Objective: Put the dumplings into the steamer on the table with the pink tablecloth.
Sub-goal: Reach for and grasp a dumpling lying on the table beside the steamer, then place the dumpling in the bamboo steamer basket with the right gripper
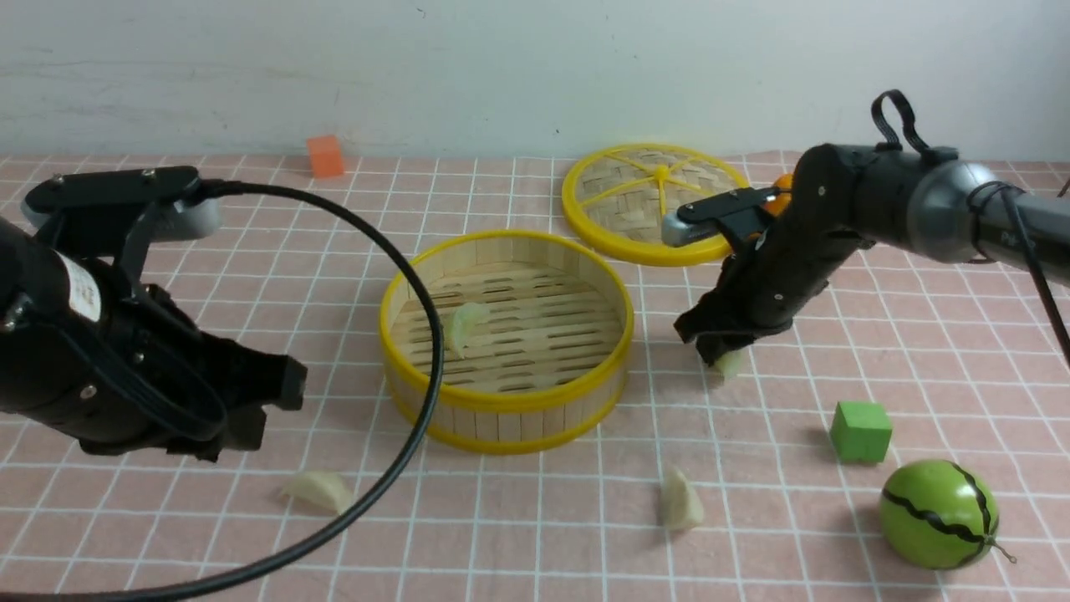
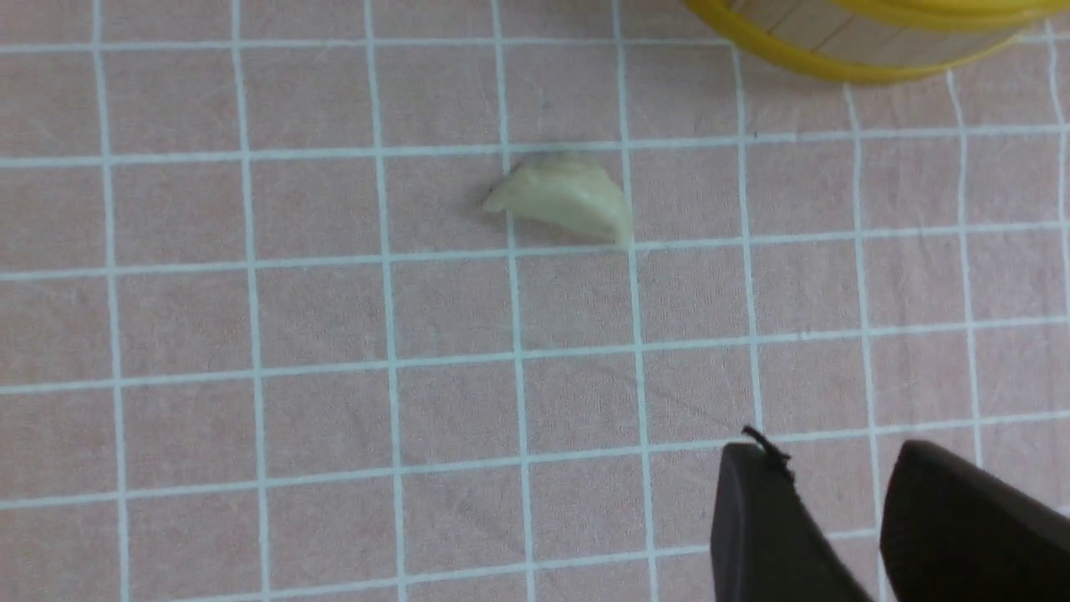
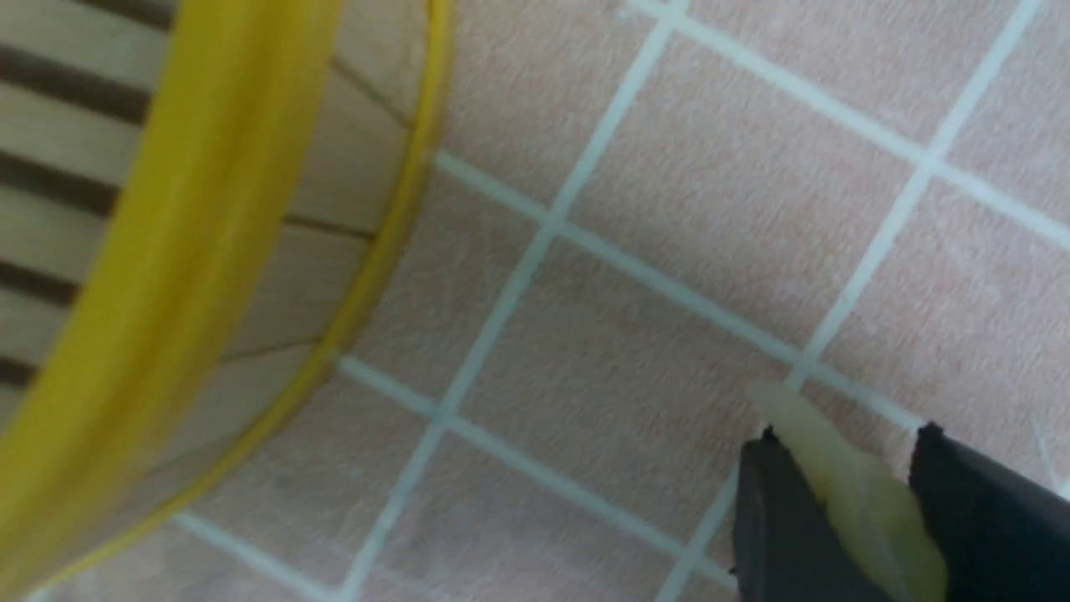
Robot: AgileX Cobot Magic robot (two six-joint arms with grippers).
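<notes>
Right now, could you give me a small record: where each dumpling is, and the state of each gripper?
steamer: middle of cloth, holds first dumpling
right gripper: shut on second dumpling, just right of steamer
left gripper: open, empty
third dumpling: loose on cloth, near side, left of steamer
fourth dumpling: loose on cloth, near side, right of steamer
outside steamer: three
</notes>
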